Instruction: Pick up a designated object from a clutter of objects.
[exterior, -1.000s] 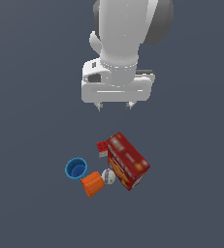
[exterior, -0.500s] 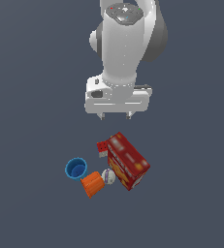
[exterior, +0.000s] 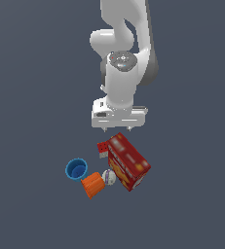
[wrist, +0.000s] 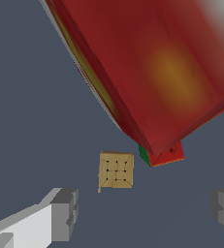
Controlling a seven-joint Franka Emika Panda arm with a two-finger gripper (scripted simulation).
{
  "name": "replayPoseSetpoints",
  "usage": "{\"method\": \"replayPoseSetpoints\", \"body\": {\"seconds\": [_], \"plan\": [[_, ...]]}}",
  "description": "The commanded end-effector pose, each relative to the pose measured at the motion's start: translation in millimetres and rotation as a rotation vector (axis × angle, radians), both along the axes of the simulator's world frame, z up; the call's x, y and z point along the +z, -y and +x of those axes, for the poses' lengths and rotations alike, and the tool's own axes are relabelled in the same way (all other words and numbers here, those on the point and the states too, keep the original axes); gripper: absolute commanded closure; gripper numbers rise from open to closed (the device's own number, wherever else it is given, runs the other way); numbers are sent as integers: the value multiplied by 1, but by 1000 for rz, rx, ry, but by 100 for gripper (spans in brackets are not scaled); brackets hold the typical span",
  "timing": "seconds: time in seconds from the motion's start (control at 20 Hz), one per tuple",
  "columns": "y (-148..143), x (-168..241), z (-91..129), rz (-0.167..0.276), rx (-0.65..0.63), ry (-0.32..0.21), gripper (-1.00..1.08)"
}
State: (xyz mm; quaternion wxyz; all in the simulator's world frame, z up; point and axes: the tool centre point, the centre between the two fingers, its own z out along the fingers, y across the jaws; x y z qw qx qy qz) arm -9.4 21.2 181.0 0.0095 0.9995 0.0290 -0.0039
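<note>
The designated object, a small tan-brown block (wrist: 116, 170) with faint dots on its top, lies on the floor in the wrist view, close to a corner of the large red box (wrist: 152, 72). It is not visible in the exterior view. My gripper (exterior: 118, 129) hangs just above the far end of the red box (exterior: 128, 162), open and empty. In the wrist view the gripper (wrist: 145, 210) has its fingers (wrist: 65, 213) spread wide, with the block a little beyond the gap. The tiny red dotted cube (exterior: 103, 149) touches the box; it shows under the box's corner (wrist: 167, 154).
A blue cup (exterior: 76, 169), an orange ribbed cup (exterior: 92, 186) lying on its side and a pale ball (exterior: 108, 177) huddle against the red box on the exterior view's left. Dark flat floor (exterior: 192, 204) surrounds the huddle.
The arm has come down toward the clutter, so the gripper is now just above the red box. The fingers stay open. The objects have not moved.
</note>
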Motion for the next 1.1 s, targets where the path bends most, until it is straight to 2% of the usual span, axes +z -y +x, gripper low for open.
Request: {"method": "replayPoseSetpoints", "body": {"seconds": [0.0,0.5,1.05], "plan": [[-2,-24,-6,4,-8,2,-92],[-6,-95,-34,15,-36,6,-92],[-8,-120,-48,19,-46,8,-92]]}}
